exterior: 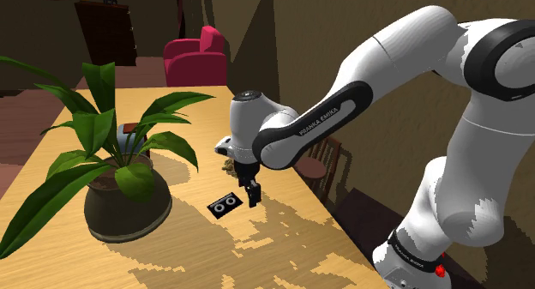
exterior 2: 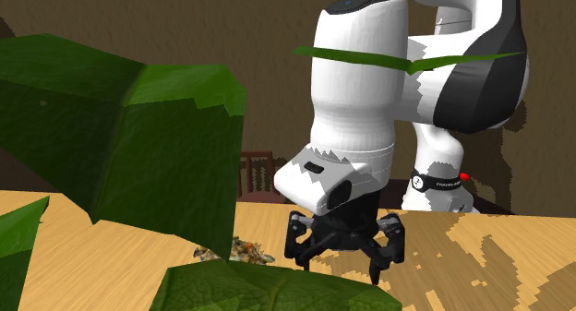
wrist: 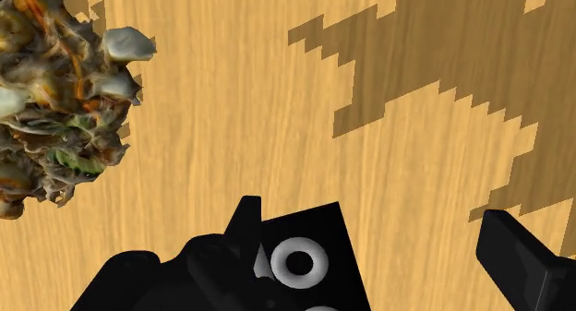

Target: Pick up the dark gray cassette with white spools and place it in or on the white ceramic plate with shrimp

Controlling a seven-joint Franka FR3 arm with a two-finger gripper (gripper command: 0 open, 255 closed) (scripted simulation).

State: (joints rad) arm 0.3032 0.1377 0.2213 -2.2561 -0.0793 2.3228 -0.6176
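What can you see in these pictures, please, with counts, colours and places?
cassette: one, black with white spools, flat on the table by the gripper's fingers
shrimp dish: one, brown-orange heap, on the table near the cassette
potted plant: one, green leaves in a dark pot, on the table at the shoulder view's left
table: one, light wood, below the arm
armchair: one, magenta, beyond the table
cabinet: one, dark, far back
chair: one, brown, at the table's edge behind the arm
arm: one, white with dark joints, over the table
gripper: one, black, open, low over the table by the cassette
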